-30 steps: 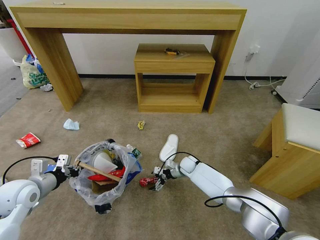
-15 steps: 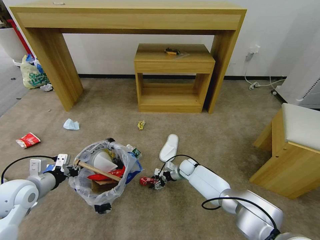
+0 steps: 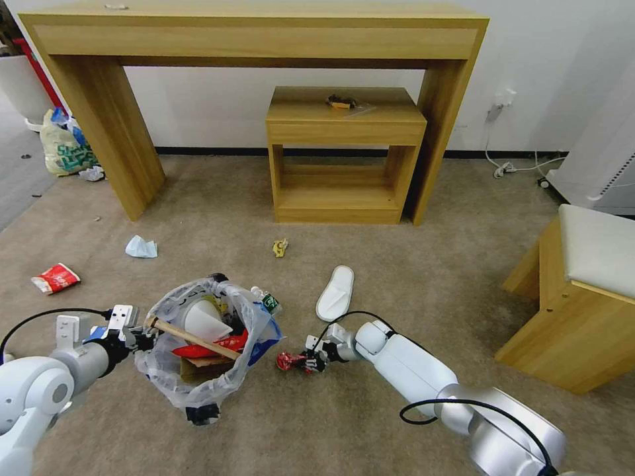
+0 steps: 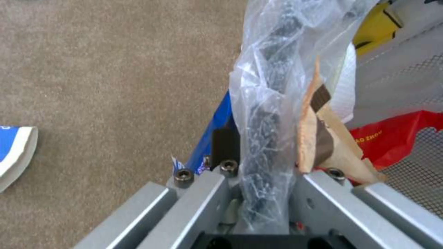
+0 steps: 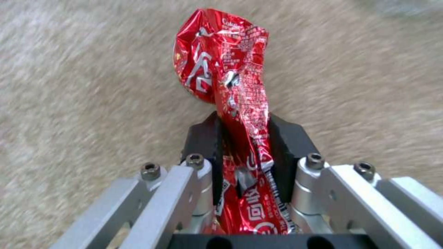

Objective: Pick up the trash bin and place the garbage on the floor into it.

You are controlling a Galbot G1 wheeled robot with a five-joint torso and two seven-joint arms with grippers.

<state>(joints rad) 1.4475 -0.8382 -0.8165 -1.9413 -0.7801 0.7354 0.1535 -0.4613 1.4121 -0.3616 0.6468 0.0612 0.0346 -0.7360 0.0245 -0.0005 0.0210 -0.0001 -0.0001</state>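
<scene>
The trash bin (image 3: 206,370) hangs tilted at the lower left of the head view, its clear bag stuffed with a stick, cardboard and red packaging. My left gripper (image 3: 135,338) is shut on its rim; in the left wrist view the gripper (image 4: 265,166) pinches the bag-covered rim (image 4: 268,114). Just right of the bin, my right gripper (image 3: 309,361) is shut on a red wrapper (image 3: 286,360), low over the carpet. The right wrist view has the crumpled wrapper (image 5: 221,69) clamped in the gripper (image 5: 242,138). On the floor lie a white slipper (image 3: 335,292), a tissue (image 3: 141,247), a red carton (image 3: 55,277) and a yellow scrap (image 3: 280,248).
A bottle (image 3: 266,301) rests against the bin's far side. A wooden desk (image 3: 251,39) with a small table (image 3: 344,152) under it stands at the back. A padded stool (image 3: 582,297) is at the right. A green-printed shopping bag (image 3: 65,149) sits far left. A blue carton (image 4: 14,152) lies under my left arm.
My right arm has barely moved, and its gripper, open before, has closed on the red wrapper. The left arm and the bin have barely moved.
</scene>
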